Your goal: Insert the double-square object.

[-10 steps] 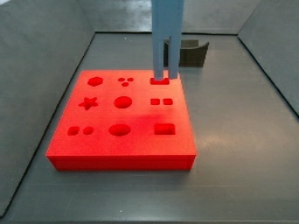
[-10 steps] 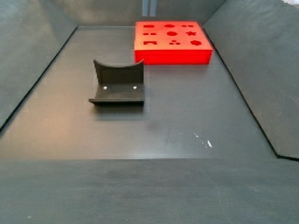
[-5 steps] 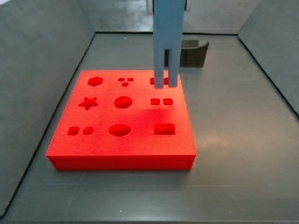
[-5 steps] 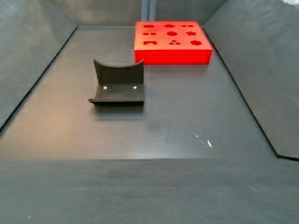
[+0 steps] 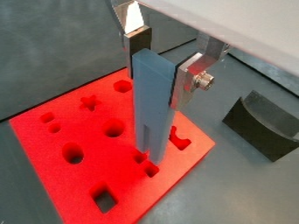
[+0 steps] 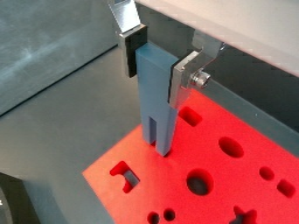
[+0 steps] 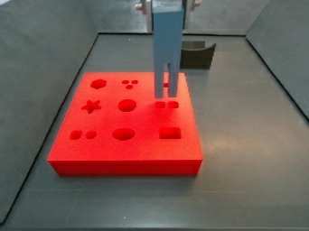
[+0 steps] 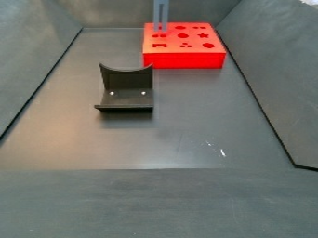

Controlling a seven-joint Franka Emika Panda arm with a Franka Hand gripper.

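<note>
gripper (image 5: 160, 54) clamped on double-square object (image 5: 152, 105), bar held upright over red board (image 7: 108, 135), prongs just above the holes, board near counter's far edge, dark fixture (image 8: 125, 89) mid-counter, well apart

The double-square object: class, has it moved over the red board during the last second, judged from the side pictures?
Yes. Held in the gripper, the double-square object has shifted from the red board's far edge towards its middle; its prongs now hang above the paired square holes.

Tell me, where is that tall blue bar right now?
The double-square object hangs upright, held in the gripper, its prongs just above the red board in a side view.
</note>
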